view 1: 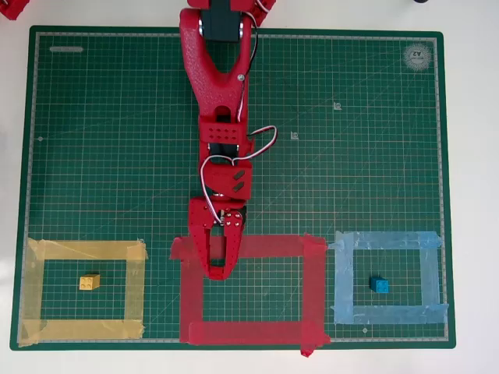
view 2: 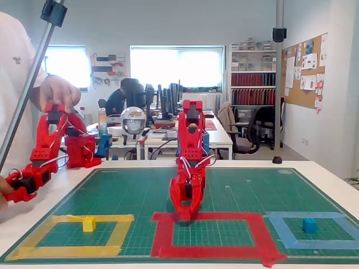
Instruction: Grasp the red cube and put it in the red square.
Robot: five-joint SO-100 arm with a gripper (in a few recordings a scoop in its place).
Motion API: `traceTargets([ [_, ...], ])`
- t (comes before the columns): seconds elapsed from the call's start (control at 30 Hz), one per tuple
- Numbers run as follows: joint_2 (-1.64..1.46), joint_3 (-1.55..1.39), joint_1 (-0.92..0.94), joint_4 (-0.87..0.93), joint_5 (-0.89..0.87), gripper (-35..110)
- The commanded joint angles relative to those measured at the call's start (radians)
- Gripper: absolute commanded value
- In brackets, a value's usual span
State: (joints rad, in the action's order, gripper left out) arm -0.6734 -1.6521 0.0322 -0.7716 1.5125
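My red gripper (view 1: 219, 263) reaches nearly level over the far strip of the red square (view 1: 315, 288), near its left corner in the overhead view. In the fixed view the gripper (view 2: 184, 216) is low, with its tip just past the far red tape strip of the red square (view 2: 255, 235). Its jaws look close together, but red arm against red tape hides the gap. The red cube is hidden; I cannot tell if it sits between the jaws.
A yellow cube (view 1: 90, 281) lies inside the yellow tape frame (view 1: 35, 292) at the left. A blue cube (view 1: 380, 284) lies inside the light-blue tape frame (view 1: 430, 280) at the right. All frames sit along the near edge of the green cutting mat (view 1: 351, 156).
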Motion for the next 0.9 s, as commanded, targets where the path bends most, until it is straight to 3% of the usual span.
traceTargets([
  [0.0,0.017,0.086,-0.006,-0.009,0.034,-2],
  [0.63,0.087,0.16,-0.118,0.023,0.078,-2],
  [0.87,0.048,0.186,-0.12,0.169,0.106,-2],
])
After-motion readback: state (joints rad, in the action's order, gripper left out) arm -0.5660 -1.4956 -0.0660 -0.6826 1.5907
